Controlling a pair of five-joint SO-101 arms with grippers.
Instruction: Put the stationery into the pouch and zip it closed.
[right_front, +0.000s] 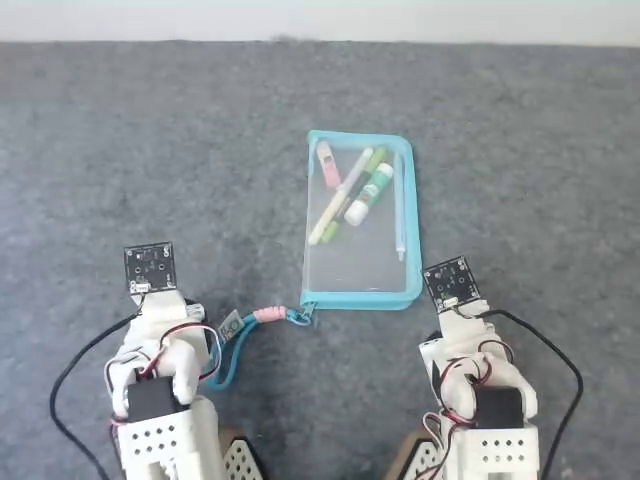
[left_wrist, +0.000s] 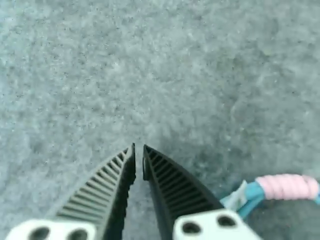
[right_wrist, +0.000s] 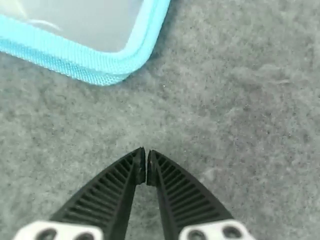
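The high view shows a grey, felt-like table surface (right_front: 150, 150) running up to a pale strip (right_front: 320, 20) along the far edge. The pouch (right_front: 358, 296), clear with a light blue border, lies flat a little toward the right arm's side, its long axis pointing away from the arms. The stationery (right_front: 350, 195) is inside it, gathered in the far half: a pink piece, a white pen, green markers and a thin pen along the border. A blue strap (right_front: 262, 316) with a pink wrapped section leaves the pouch's near corner and curls toward the left arm (right_front: 160, 390). The right arm (right_front: 480, 390) sits just off the pouch's other near corner. Both arms are drawn back at the near edge, apart from the pouch. In the left wrist view the same grey felt lies under the left gripper (left_wrist: 138, 147). Its ribbed fingers are drawn almost together with only a thin slit between the tips, holding nothing and touching nothing. The pink wrap and blue cord of the strap (left_wrist: 287, 186) lie just beside one finger, not between them. In the right wrist view, grey felt again, with one rounded corner of the pouch (right_wrist: 100, 70) ahead of the right gripper (right_wrist: 146, 151) and clear of it. The tips are pressed together, or very nearly so, and grip nothing.
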